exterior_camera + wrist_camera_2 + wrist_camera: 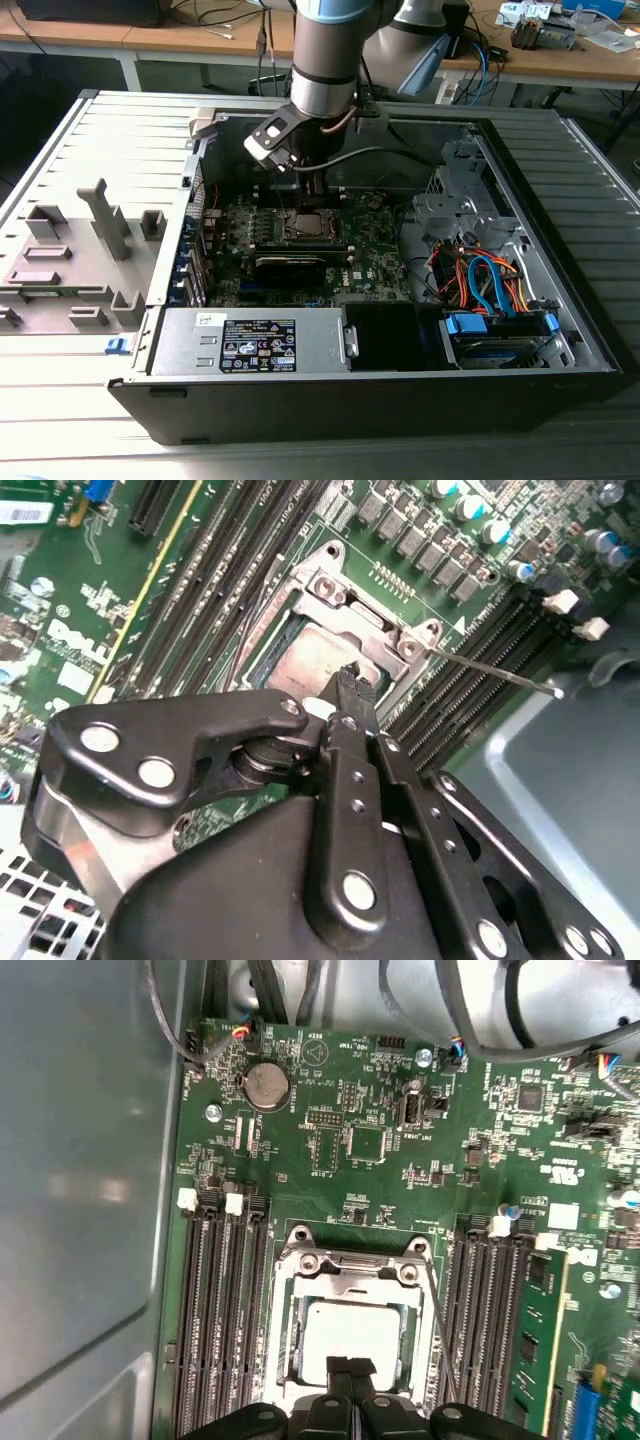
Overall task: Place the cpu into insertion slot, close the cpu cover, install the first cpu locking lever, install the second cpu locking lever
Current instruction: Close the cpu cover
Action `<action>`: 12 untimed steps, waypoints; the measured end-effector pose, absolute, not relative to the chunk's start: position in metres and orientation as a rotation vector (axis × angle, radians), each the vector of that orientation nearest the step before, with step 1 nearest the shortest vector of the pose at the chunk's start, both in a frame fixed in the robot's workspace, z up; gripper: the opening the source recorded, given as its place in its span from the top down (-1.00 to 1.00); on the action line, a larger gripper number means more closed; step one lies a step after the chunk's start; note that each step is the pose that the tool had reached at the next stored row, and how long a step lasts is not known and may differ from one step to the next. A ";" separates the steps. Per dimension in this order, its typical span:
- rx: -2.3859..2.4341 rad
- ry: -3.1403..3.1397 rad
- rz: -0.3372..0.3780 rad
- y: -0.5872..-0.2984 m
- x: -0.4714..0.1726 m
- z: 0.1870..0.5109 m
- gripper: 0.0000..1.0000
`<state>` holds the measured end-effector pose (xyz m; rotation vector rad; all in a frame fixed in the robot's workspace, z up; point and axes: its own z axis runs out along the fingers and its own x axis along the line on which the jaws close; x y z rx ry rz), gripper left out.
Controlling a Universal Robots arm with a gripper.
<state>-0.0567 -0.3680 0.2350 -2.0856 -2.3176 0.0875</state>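
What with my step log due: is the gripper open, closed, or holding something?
Gripper: closed, jaws together, nothing seen between them, tips over the small silvery-grey square cpu.

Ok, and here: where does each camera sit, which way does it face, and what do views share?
Exterior view: off the arm, above the open computer case, looking down inside; the arm reaches over the motherboard.
First wrist view: on the arm, facing straight down at the motherboard; the pincer shows over the cpu.
Second wrist view: on the arm, looking slantwise along the pincer's linkage toward the cpu cover.
Shared: both wrist views show the cpu framed by the cpu cover, with the pincer over it.
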 end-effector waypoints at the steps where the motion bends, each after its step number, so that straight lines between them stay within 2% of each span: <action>1: -2.085 -2.318 0.087 -0.368 -0.057 0.239 0.77; 12: -2.085 -2.318 0.087 -0.368 -0.057 0.246 0.77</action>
